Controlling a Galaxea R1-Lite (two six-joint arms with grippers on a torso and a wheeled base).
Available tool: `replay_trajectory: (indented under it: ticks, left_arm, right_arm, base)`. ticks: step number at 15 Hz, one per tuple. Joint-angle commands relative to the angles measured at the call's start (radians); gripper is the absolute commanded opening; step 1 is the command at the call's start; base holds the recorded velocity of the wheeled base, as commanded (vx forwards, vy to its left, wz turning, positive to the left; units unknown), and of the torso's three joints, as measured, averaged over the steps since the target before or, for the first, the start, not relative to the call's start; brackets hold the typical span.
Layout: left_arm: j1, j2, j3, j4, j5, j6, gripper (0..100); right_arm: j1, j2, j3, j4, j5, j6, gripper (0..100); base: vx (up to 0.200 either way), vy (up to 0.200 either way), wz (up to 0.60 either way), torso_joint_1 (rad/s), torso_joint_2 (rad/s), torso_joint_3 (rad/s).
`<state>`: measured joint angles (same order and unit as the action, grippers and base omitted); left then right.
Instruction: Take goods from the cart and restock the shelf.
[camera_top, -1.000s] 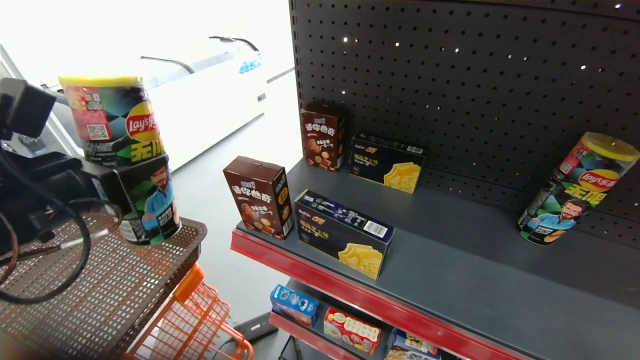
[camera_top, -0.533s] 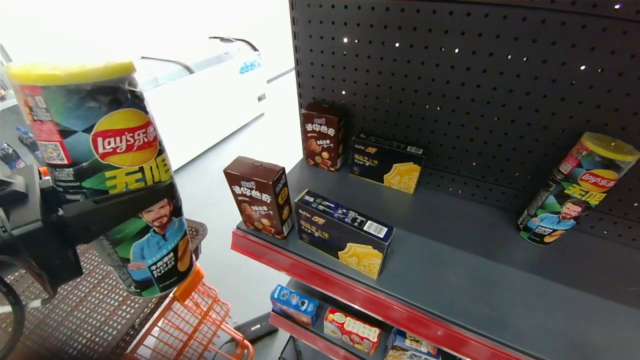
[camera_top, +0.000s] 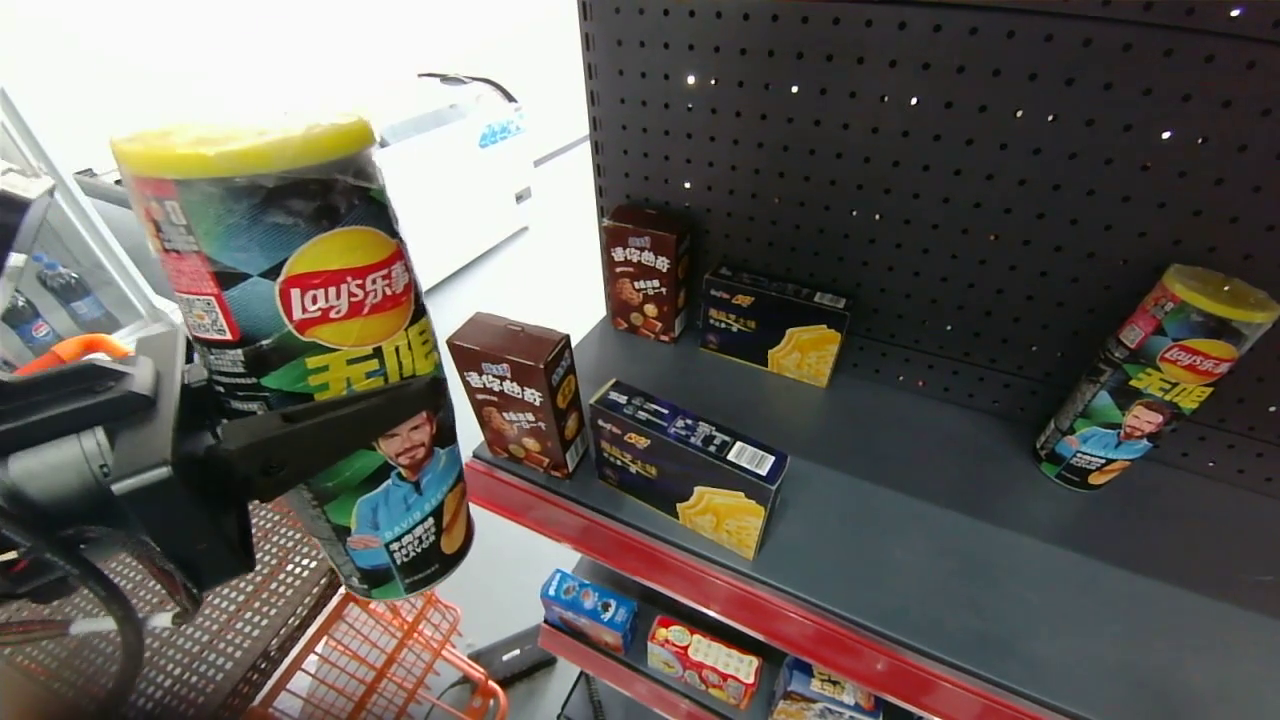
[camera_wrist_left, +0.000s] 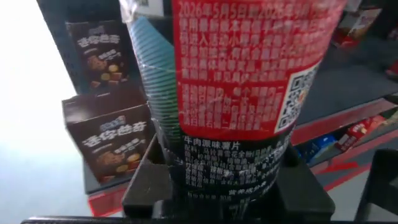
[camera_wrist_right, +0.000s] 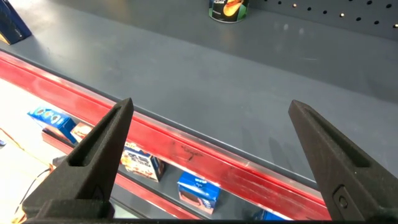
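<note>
Yellow-lidded and upright, the chip canister (camera_top: 300, 350) is on the move. A second ago it sits small and far back over the brown mesh basket (camera_top: 200, 620), half a second ago it looms close at the left edge, and now it swings across toward the shelf (camera_top: 900, 540). Its base hangs above the orange cart (camera_top: 390, 650), just short of the red shelf lip. The left gripper (camera_top: 340, 440) has its jaws clamped around the canister's lower half. The left wrist view backs that up, with the jaws pressing in on both sides of the printed tube. That reads as the pick done and the carry under way, with the placing yet to come. Nothing on the shelf shifts between frames: the brown biscuit box (camera_top: 520, 405) and the dark blue box (camera_top: 690, 470) hold the front edge, and a matching canister (camera_top: 1150, 385) stands well off to the right by the pegboard. The right gripper (camera_wrist_right: 214, 155) hovers over bare shelf board, jaws spread wide and holding nothing.
</note>
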<state>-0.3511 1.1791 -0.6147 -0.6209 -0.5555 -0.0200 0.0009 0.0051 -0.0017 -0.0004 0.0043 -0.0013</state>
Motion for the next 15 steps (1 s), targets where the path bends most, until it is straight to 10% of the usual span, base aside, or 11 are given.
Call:
replay_trajectory:
  ticks: [1, 9, 15]
  left_arm:
    - [-0.068, 0.05, 0.019, -0.04, -0.001, -0.026, 0]
    - [-0.106, 0.205, -0.126, -0.1, -0.015, -0.024, 0]
    - [-0.112, 0.274, -0.183, -0.126, -0.029, -0.024, 0]
  right_arm:
    - [0.001, 0.001, 0.0, -0.001, 0.0, 0.0, 100]
    - [0.001, 0.001, 0.0, 0.0, 0.005, 0.001, 100]
    - [0.001, 0.001, 0.0, 0.0, 0.003, 0.0, 100]
  base:
    - [0.0, 0.0, 0.0, 0.0, 0.0, 0.0]
    - [0.0, 0.0, 0.0, 0.0, 0.0, 0.0]
    - [0.0, 0.0, -0.6, 0.004, 0.0, 0.002]
